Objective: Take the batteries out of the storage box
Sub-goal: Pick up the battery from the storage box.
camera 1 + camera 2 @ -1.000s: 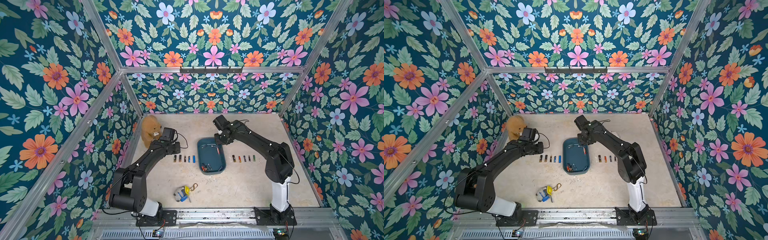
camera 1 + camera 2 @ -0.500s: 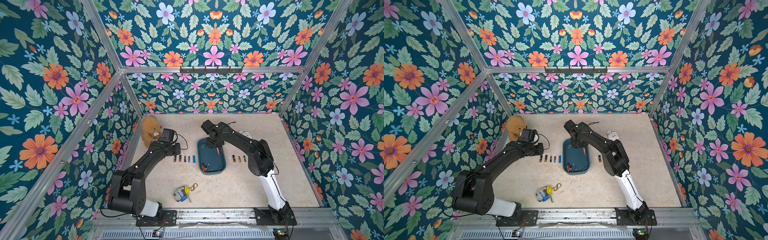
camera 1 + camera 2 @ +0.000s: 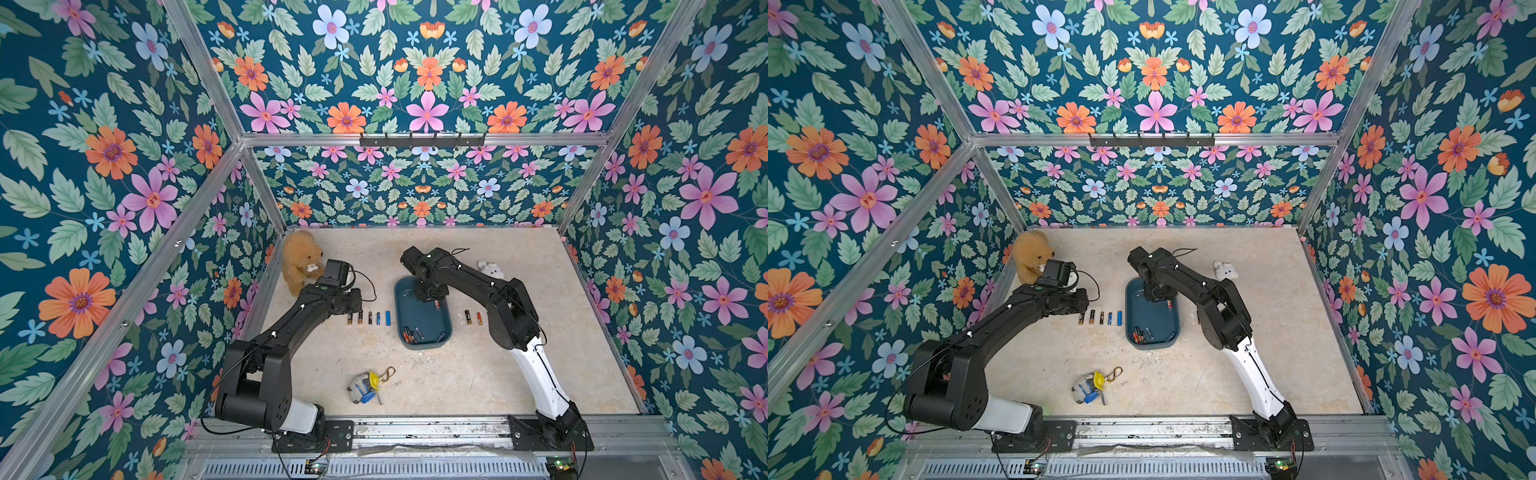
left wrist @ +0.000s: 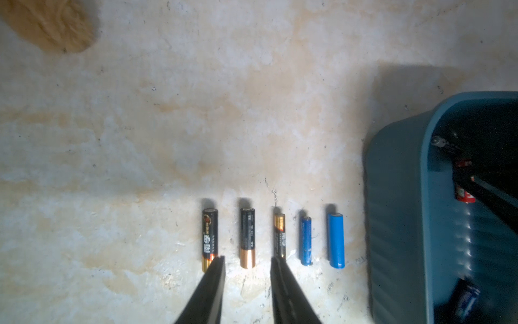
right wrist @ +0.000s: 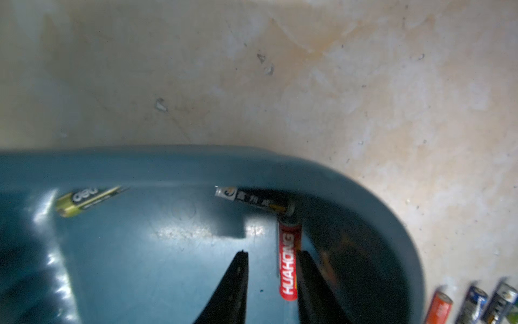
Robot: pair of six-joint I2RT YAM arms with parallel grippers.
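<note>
The teal storage box (image 3: 424,320) sits mid-table. Several batteries (image 3: 411,334) lie in its near corner. My right gripper (image 5: 273,254) is down inside the far end of the box (image 5: 168,252) and is open. A red battery (image 5: 288,263) lies on the floor between its fingers, against one of them. A black battery (image 5: 252,200) and a green one (image 5: 87,197) lie by the wall. My left gripper (image 4: 248,261) is open and empty over a row of several batteries (image 4: 247,241) left of the box. Several more batteries (image 3: 467,316) show right of it.
A brown teddy bear (image 3: 299,262) sits at the far left by the left arm. A small white plush (image 3: 490,270) lies behind the right arm. A toy keychain (image 3: 365,384) lies near the front. Floral walls close in three sides.
My right arm has swung left and down at the box's far end, its gripper now inside. The left arm has not moved.
</note>
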